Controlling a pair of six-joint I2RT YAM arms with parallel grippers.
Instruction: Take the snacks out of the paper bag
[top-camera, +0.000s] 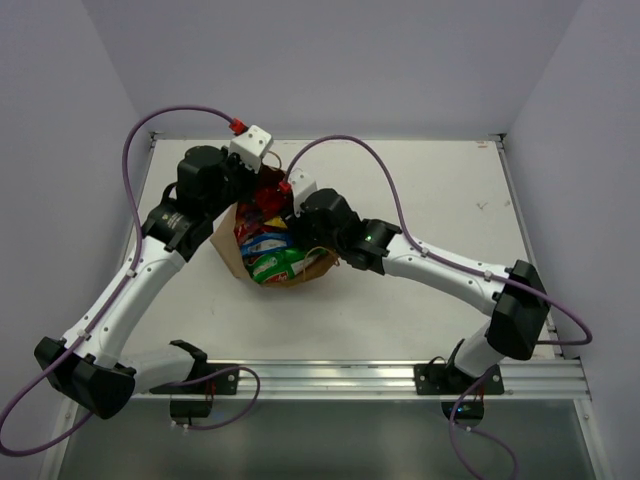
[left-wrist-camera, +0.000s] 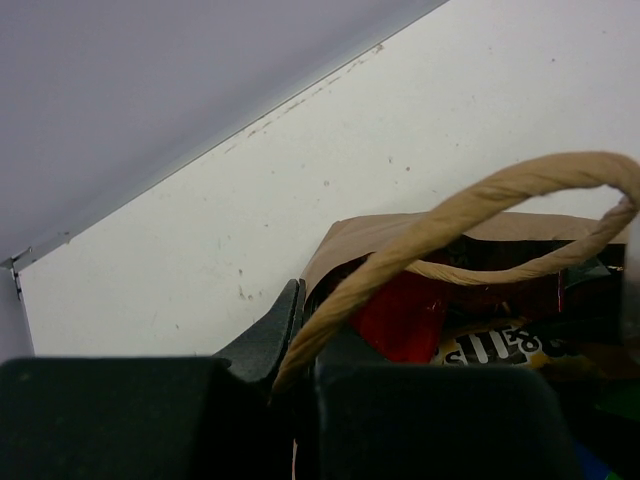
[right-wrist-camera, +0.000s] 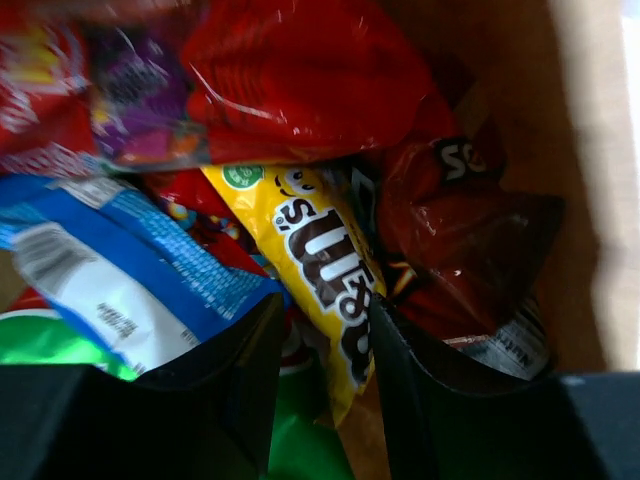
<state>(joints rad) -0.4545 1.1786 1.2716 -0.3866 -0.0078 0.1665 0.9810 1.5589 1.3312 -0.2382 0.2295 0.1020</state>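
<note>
White table (top-camera: 450, 200), lilac walls (top-camera: 400, 60); bag (top-camera: 226, 252) holds snacks (top-camera: 270, 245); left gripper (left-wrist-camera: 305, 330) pinches its handle (left-wrist-camera: 480, 200), right gripper (right-wrist-camera: 320, 345) gapes astride a yellow packet (right-wrist-camera: 320, 250)

— Where is the paper bag (top-camera: 228, 262)?
— On the white surface (top-camera: 440, 180), a little left of the middle. It is plain brown, and its mouth is spread wide. One twisted paper handle (left-wrist-camera: 480, 200) arches up above the rim.
— And the snacks?
— All inside it, heaped together. A glossy red packet (right-wrist-camera: 310, 80) lies at the top of the heap, with a darker red one (right-wrist-camera: 460, 230) beside it against the bag's wall. A yellow packet (right-wrist-camera: 320, 260) with brown lettering runs down the centre. A blue-and-white packet (right-wrist-camera: 120, 280) overlaps a green one (right-wrist-camera: 40, 340).
— Anything outside?
— None that I can see.
</note>
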